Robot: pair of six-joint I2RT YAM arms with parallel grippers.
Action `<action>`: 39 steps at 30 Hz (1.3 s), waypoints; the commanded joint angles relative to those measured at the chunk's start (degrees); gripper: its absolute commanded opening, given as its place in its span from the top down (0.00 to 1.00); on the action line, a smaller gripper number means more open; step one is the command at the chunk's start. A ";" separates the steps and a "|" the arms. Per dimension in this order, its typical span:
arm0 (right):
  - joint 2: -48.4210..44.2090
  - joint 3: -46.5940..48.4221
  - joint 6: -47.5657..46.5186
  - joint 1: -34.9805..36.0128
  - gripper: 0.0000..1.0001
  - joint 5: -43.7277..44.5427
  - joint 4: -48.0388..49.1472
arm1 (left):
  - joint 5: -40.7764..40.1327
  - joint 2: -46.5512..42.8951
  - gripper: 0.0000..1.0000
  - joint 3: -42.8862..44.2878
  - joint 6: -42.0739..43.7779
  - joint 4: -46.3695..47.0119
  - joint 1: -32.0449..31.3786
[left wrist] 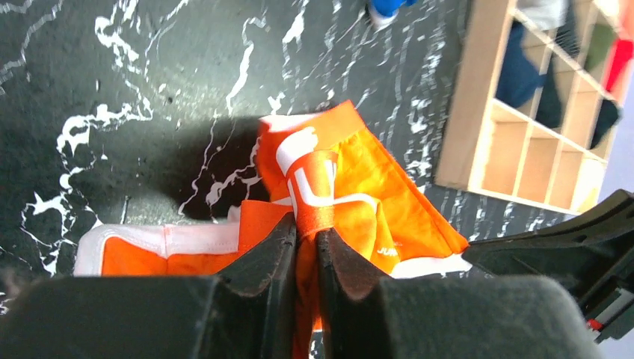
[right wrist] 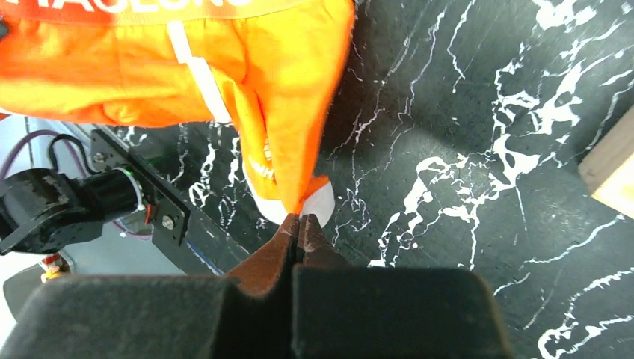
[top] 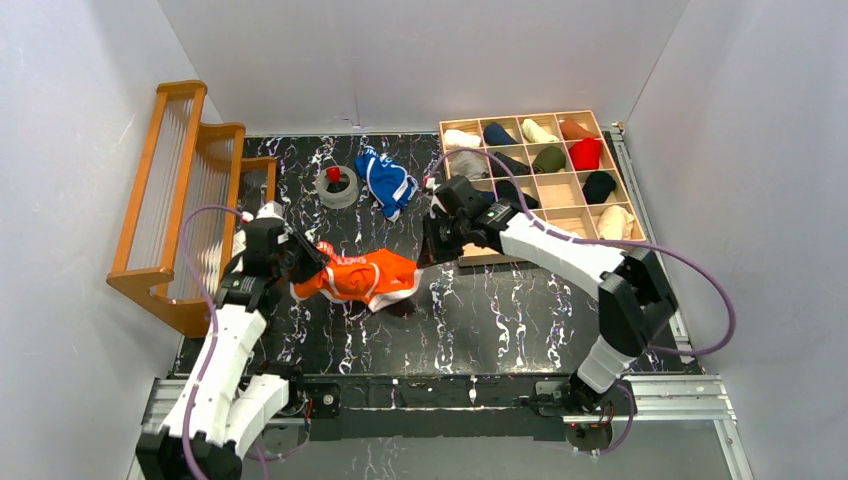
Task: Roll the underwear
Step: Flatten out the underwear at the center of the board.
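Observation:
The orange underwear (top: 358, 279) with white trim hangs stretched between my two grippers above the black marbled table (top: 500, 310). My left gripper (top: 300, 262) is shut on its lettered waistband at the left end; the left wrist view shows the band (left wrist: 314, 196) pinched between the fingers. My right gripper (top: 428, 250) is shut on a corner of the orange fabric (right wrist: 224, 82) at the right end, right at the fingertips (right wrist: 284, 235). The blue underwear (top: 386, 182) with white stripes lies crumpled at the back of the table, apart from both grippers.
A wooden compartment box (top: 560, 170) with rolled garments stands at the back right, close behind the right arm. A wooden rack (top: 175, 195) stands at the left. A grey tape roll (top: 337, 186) with a red piece lies beside the blue underwear.

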 commanded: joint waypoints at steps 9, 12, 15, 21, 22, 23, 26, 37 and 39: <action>-19.01 -2.30 -6.98 -0.40 0.99 4.73 11.95 | -1.53 -16.64 0.79 2.93 0.68 -3.84 0.36; -18.52 -1.44 -7.50 -0.40 0.99 6.12 8.72 | 0.63 -16.61 0.67 1.64 -3.66 -4.93 0.36; -14.31 -0.90 -5.14 -0.97 0.99 10.53 1.16 | 3.71 -11.92 0.58 -2.93 -7.67 -7.16 0.36; -8.37 -3.67 -4.11 -1.15 0.99 6.11 -7.87 | 0.50 -2.92 0.45 -7.24 -7.99 -7.24 0.36; -7.86 -3.89 -3.99 -1.12 0.99 6.20 -9.11 | -0.10 -2.51 0.38 -7.44 -7.75 -6.43 0.36; -7.61 -4.25 -4.40 -1.11 0.99 6.04 -9.58 | -0.26 -2.04 0.31 -7.77 -7.21 -5.37 0.36; -7.58 -4.58 -5.43 -1.15 0.99 8.47 -10.22 | -0.82 1.97 0.24 -7.85 -5.66 -3.81 0.36; -3.17 1.36 -10.50 -2.29 0.88 11.06 -11.94 | -13.80 13.54 0.20 -5.92 -4.30 -2.47 0.36; -2.39 2.71 -10.82 -2.76 0.77 11.90 -12.49 | -14.46 15.69 0.21 -6.34 -4.00 -1.51 0.36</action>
